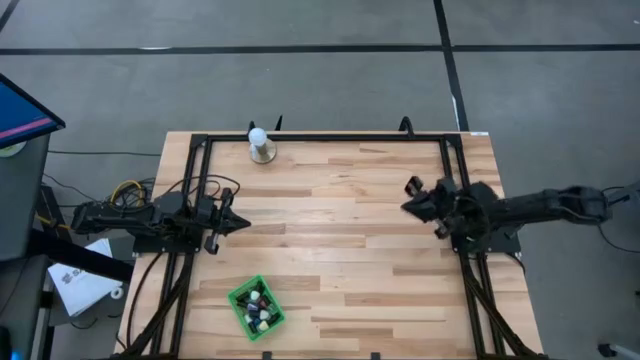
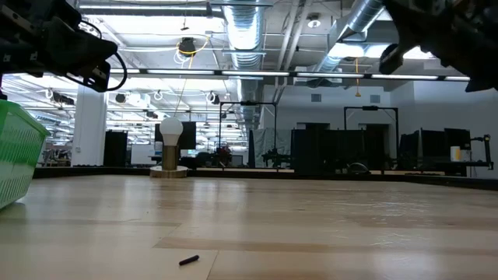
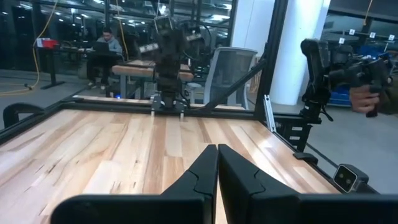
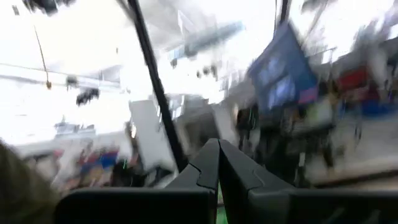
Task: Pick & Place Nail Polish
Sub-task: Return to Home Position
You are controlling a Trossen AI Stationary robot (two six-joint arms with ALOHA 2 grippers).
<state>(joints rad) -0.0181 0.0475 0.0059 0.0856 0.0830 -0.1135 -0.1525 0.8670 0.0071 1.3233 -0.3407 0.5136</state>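
Several tiny nail polish bottles (image 1: 260,308) lie in a green basket (image 1: 243,296) that stands on the wooden table near its front edge, left of the middle; the low view shows the basket's wall (image 2: 17,159) at the left. My left gripper (image 1: 246,223) hovers level over the table's left side, shut and with nothing in it, as the left wrist view (image 3: 217,163) shows. My right gripper (image 1: 407,204) hangs over the table's right side, raised and tilted up, its fingers (image 4: 217,158) shut on nothing. Both stand far from the basket.
A white ball-topped round stand (image 1: 261,146) stands at the table's far edge, left of the middle (image 2: 170,148). A small dark piece (image 2: 189,260) lies on the wood near the front edge. Black frame rails (image 1: 196,190) run along both sides. A seated person (image 3: 107,46) shows beyond the table.
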